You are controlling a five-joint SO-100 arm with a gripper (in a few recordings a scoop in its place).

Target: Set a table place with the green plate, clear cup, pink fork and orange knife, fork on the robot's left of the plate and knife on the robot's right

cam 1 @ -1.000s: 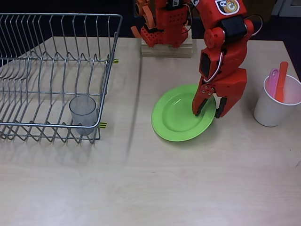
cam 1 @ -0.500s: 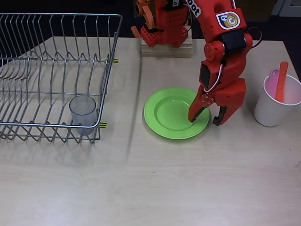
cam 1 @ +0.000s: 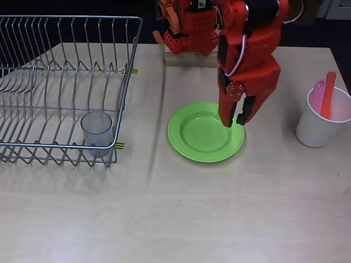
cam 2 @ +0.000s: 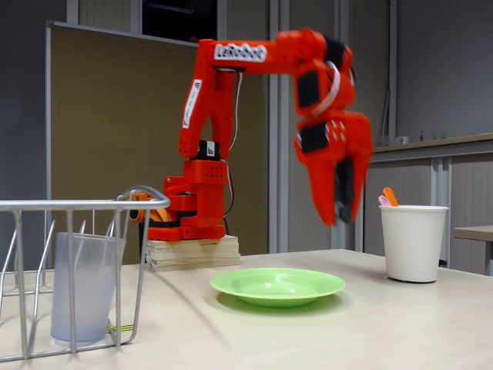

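The pale wood-grain tabletop (cam 1: 181,213) is seen carrying everything. A wire dish rack (cam 1: 60,82) is set on its left part in the overhead view. The red-orange arm (cam 2: 231,92) is raised from a wooden block (cam 2: 192,253), and its tool (cam 1: 237,121) is held in the air above the right rim of the green plate (cam 1: 200,134); in the fixed view a clear gap is seen between the tool (cam 2: 340,217) and the plate (cam 2: 277,286). The fingers are parted only narrowly and nothing is gripped, though the tool is blurred in the fixed view, so the width of the opening is probably small rather than certain.

The plate is round and lime-green, with a wide flat rim and a shallow centre, and it is laid flat near the middle of the tabletop. An opaque white cup (cam 1: 323,118) is stood well to its right, with the pink fork (cam 1: 318,95) and the orange knife (cam 1: 328,93) propped upright inside it, handles up. The clear cup (cam 1: 96,131), a translucent greyish tumbler, is stood upright in the near right corner of the rack.
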